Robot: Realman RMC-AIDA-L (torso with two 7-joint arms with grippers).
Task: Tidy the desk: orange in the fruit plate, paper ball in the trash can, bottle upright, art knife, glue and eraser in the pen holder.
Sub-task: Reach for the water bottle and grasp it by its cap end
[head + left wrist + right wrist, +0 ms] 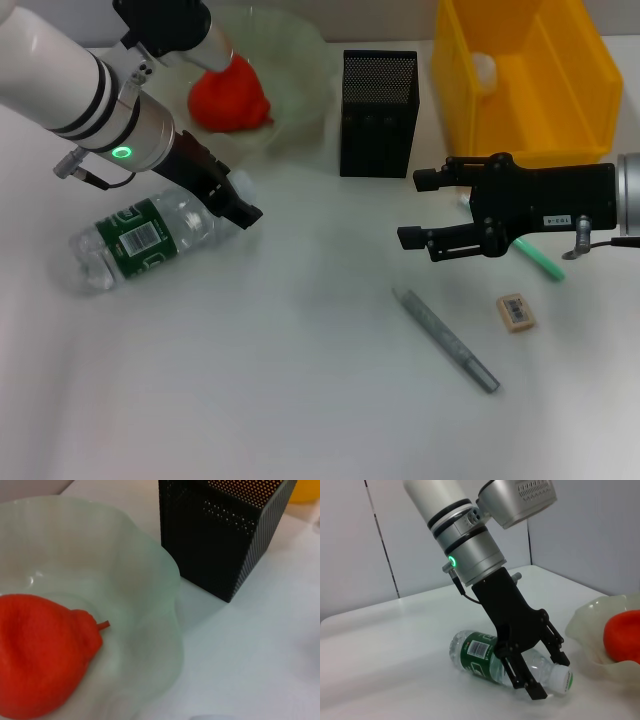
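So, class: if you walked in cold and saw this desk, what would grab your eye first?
Probably the left gripper, open around the neck of the bottle lying on its side. Behind it the red pear glows in the pale fruit plate. Opposite, the right gripper hovers open before the yellow trash can.

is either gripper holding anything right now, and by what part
Nothing is held. The left gripper is open, its fingers straddling the neck end of the lying bottle without closing. The right gripper hangs open above the table, empty.
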